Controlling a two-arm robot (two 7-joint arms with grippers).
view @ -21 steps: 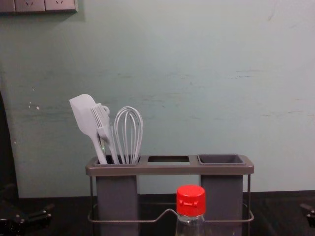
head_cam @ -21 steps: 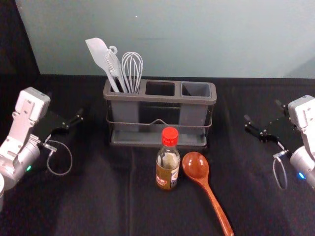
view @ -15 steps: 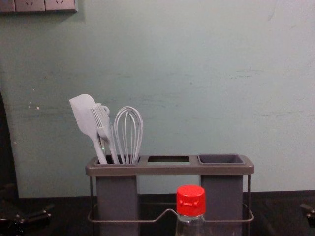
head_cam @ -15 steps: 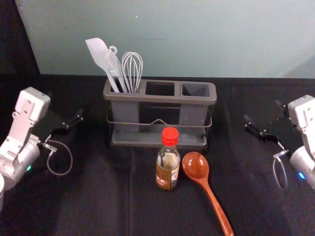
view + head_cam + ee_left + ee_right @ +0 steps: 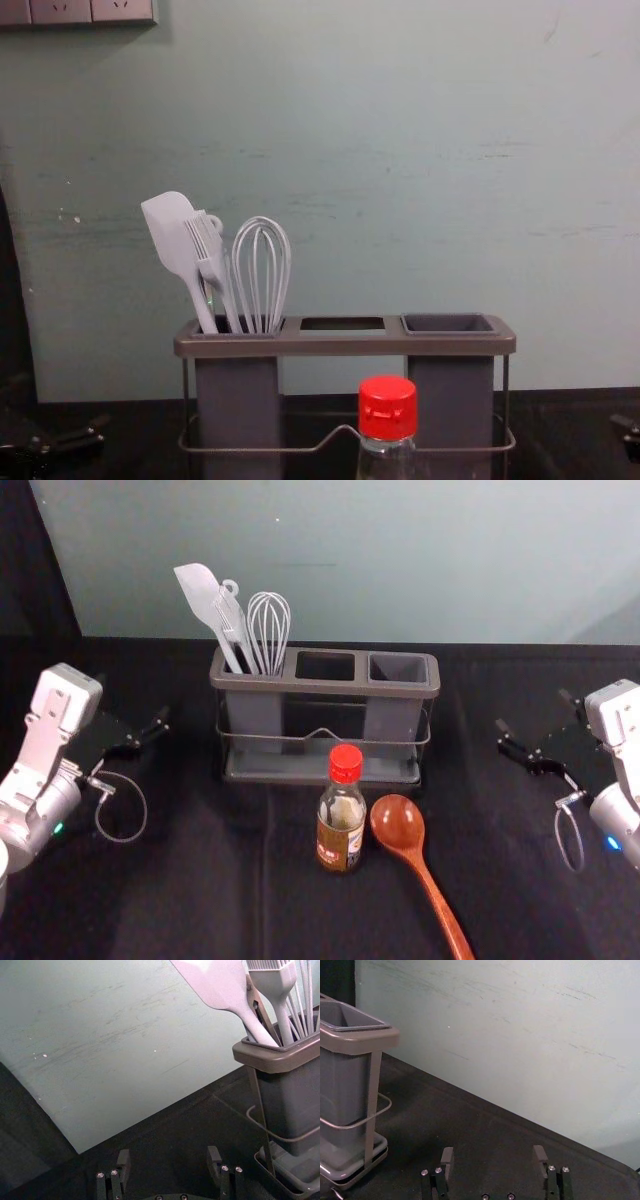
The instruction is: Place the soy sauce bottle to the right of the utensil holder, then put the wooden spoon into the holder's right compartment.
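- I see nothing shifted since the earlier frame.
- My right gripper (image 5: 493,1154) and left gripper (image 5: 169,1155) hang at either side, fingers apart, empty.
- The bottle (image 5: 340,830) stands upright before the holder (image 5: 325,686), leftward and nearer me from the right gripper, seemingly the closer one.

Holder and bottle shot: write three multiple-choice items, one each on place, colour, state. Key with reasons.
1. Where does the bottle stand?
A) behind the holder
B) in front of the holder
C) inside the holder

2. What colour is its cap?
A) green
B) white
C) red

3. What state is the left gripper in?
A) open
B) shut, empty
C) shut on the spoon

Key:
1 B: the head view has it on the near side, cap overlapping the holder's base.
2 C: red in both head and chest views.
3 A: the left wrist view shows its fingers well apart.
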